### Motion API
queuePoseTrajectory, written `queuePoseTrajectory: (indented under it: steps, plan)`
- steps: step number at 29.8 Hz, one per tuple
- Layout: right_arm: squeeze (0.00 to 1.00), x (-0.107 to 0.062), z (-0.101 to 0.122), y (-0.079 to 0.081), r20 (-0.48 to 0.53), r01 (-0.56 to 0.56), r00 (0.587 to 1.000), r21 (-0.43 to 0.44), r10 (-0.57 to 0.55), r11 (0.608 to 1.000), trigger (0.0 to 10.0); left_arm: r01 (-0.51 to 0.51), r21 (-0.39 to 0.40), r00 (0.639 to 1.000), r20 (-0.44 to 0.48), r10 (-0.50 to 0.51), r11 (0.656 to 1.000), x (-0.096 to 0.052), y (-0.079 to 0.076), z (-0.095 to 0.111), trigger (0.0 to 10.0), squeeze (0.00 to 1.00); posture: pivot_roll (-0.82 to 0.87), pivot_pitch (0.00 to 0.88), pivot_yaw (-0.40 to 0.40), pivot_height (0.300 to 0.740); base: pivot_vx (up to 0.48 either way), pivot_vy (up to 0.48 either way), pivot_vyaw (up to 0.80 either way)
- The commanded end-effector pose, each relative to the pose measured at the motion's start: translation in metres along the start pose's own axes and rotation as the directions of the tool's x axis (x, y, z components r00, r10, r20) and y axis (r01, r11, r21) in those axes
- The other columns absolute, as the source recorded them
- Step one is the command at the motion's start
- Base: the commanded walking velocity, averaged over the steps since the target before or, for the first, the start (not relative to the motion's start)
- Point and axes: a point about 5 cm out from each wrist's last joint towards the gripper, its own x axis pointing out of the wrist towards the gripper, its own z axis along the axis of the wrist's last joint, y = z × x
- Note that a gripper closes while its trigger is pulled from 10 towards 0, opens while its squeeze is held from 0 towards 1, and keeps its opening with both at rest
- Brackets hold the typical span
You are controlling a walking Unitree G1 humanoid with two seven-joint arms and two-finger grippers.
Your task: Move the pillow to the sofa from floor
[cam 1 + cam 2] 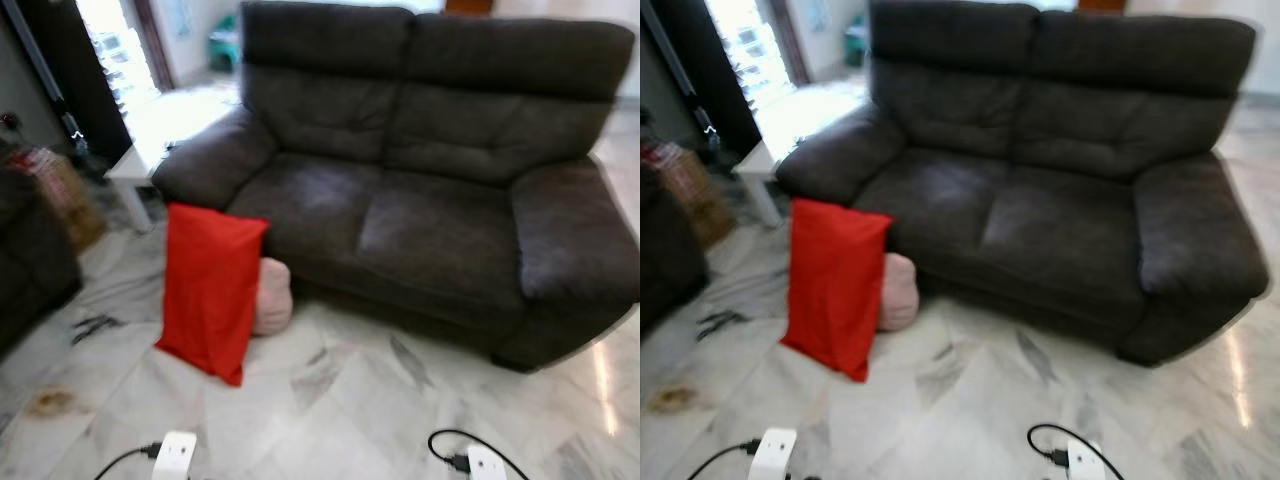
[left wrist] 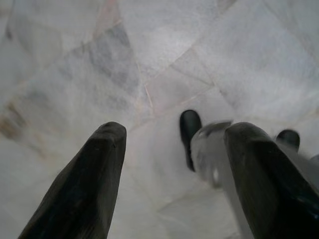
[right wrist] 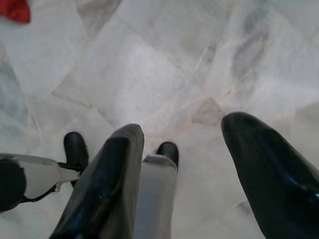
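Red pillow [image 1: 210,290] stands at left of frame against sofa [image 1: 420,190]. Left gripper [image 2: 172,184] and right gripper [image 3: 189,174]: fingers spread wide, empty, above the floor [image 1: 330,400].

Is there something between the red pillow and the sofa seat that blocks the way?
Nothing visible blocks it. The red pillow leans against the sofa front, a pink cushion beside it on the floor. Both seat cushions are bare.

Head stereo pair: faces forward and down from standing height at the sofa [image 1: 430,190] and marble floor [image 1: 330,400]; both eyes share this scene. Each wrist camera looks along its pincer fingers, down at the floor, close.
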Motion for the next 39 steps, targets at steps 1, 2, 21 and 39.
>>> queuePoseTrajectory:
  steps: [1,2,21,39]
  plan:
    - [0.00,0.0017,0.0031,0.0062,0.005,-0.014,1.000,-0.003,0.014,1.000,10.0,-0.007,0.018,1.000,-0.021,0.008,1.000,-0.0018,0.0049,-0.0060,10.0,0.00,-0.09,0.001,-0.037,0.740,0.000,0.000,0.80]
    - [0.00,0.0017,0.0031,0.0062,0.005,-0.014,1.000,-0.003,0.014,1.000,10.0,-0.007,0.018,1.000,-0.021,0.008,1.000,-0.0018,0.0049,-0.0060,10.0,0.00,-0.09,0.001,-0.037,0.740,0.000,0.000,0.80]
    - [0.00,0.0017,0.0036,0.0061,0.005,-0.016,1.000,-0.005,0.016,1.000,10.0,-0.008,0.014,1.000,-0.019,0.008,1.000,-0.0017,0.0046,-0.0056,10.0,0.00,-0.09,0.000,-0.040,0.740,0.000,0.000,0.80]
    - [0.00,0.0017,0.0030,0.0067,0.019,-0.013,1.000,0.044,0.012,0.999,10.0,-0.018,-0.009,1.000,-0.014,0.017,1.000,-0.0019,0.0051,-0.0063,10.0,0.00,-0.09,0.001,-0.038,0.740,0.000,0.000,0.17]
